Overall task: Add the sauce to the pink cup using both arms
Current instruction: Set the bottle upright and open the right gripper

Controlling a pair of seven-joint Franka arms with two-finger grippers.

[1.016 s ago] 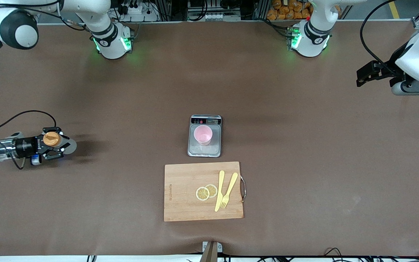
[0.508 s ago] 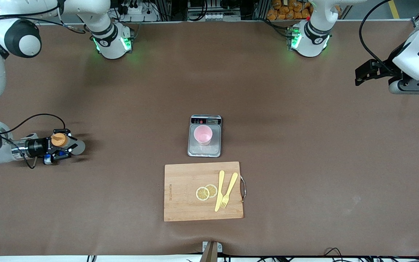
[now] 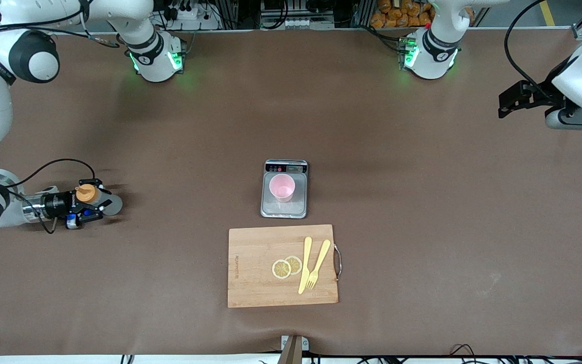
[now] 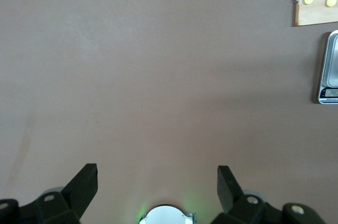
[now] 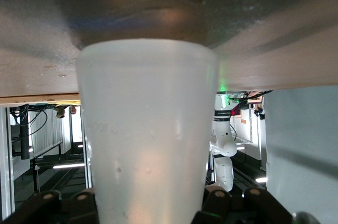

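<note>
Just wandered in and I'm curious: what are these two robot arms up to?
The right gripper, low over the table's right-arm end, has the sauce bottle upright between its fingers. The pink cup stands on a grey scale mid-table, apart from it. The left gripper waits open at its own end.

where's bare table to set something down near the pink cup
Bare brown table lies between the grey scale, which carries the pale-pink plastic cup, and the left arm's end. It is crowded nearer the camera, where the wooden cutting board lies close to the scale.
</note>
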